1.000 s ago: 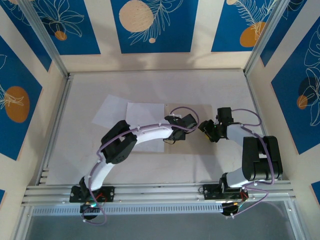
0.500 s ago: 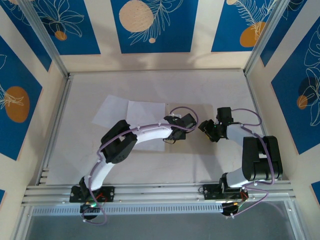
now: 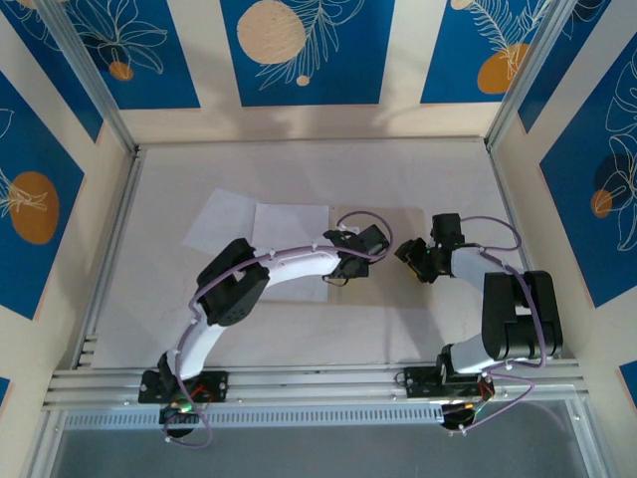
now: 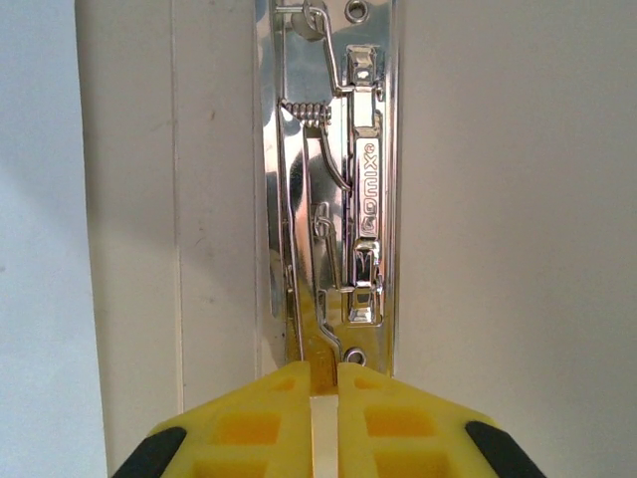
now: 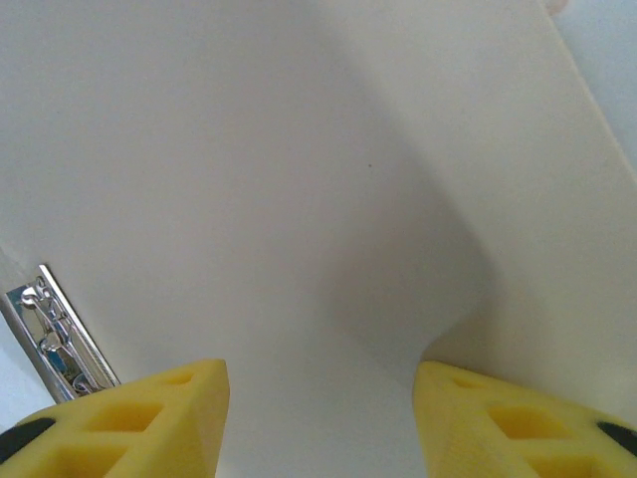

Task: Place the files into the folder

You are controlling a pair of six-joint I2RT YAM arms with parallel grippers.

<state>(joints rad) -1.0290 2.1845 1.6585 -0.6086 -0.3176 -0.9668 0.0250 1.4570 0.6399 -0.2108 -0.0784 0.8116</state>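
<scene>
Metal clip [image 4: 363, 189] pinched by L pincer [image 4: 325, 386]; R pincer [image 5: 318, 376] spread open over folder [image 5: 249, 149].

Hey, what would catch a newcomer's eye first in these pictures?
A shiny metal clip runs up the middle of the left wrist view, right at the tips of the shut yellow left claw. From above, two white sheets lie left of centre on the table, just beyond the left arm.

Folder [image 5: 299, 179], smooth matt white card inside; clip [image 4: 348, 199], mirror-bright polished metal with wire spring; left gripper [image 4: 325, 388], matt moulded yellow plastic; files [image 3: 289, 221], thin matt white paper.
</scene>
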